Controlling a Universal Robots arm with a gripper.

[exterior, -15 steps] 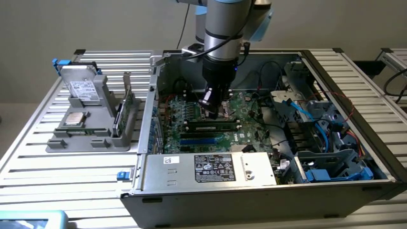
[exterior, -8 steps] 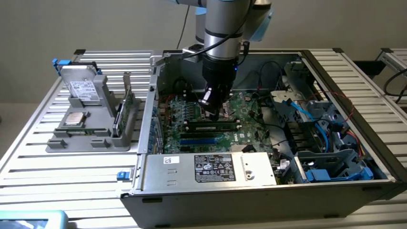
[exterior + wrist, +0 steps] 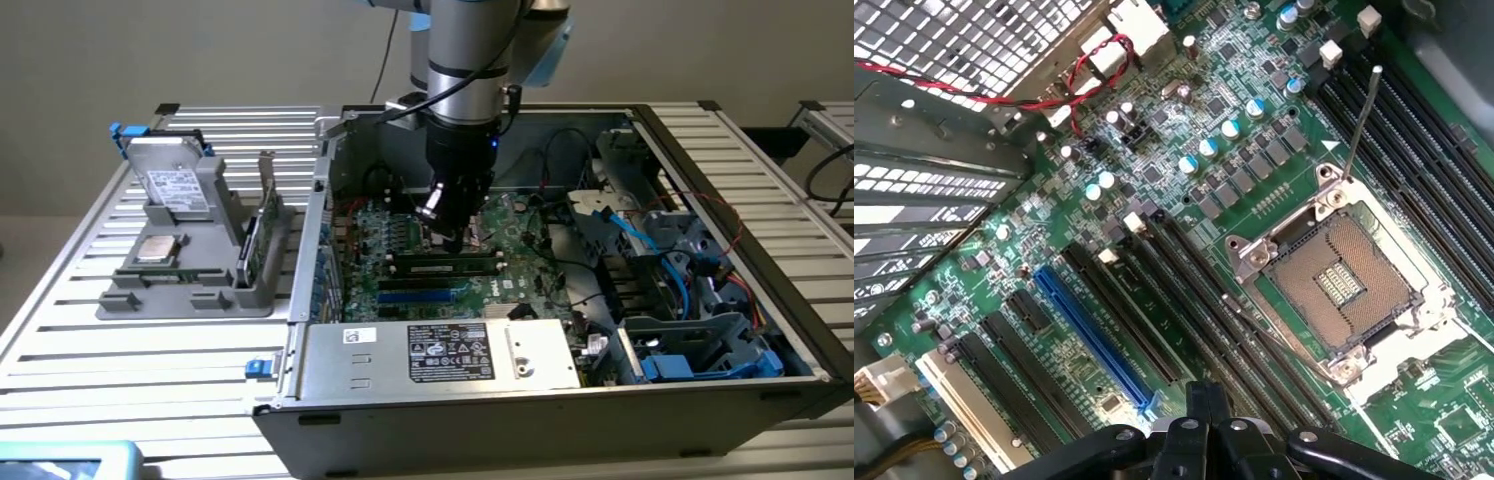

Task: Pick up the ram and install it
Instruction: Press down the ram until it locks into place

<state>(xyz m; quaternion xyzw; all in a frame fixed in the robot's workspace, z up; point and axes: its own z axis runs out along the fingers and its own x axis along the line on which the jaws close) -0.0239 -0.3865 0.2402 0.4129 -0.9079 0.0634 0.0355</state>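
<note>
Gripper [image 3: 454,240], fingers pressed together and holding nothing, is hovering over the motherboard [image 3: 521,225] while the ram [image 3: 445,268] is sitting in its slot just below, seemingly installed already.

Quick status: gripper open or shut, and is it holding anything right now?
Gripper: shut, over the motherboard inside the case; it holds nothing.

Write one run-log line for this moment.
fingers: shut | position: over motherboard in open case | ram: in slot | CPU socket: empty
</note>
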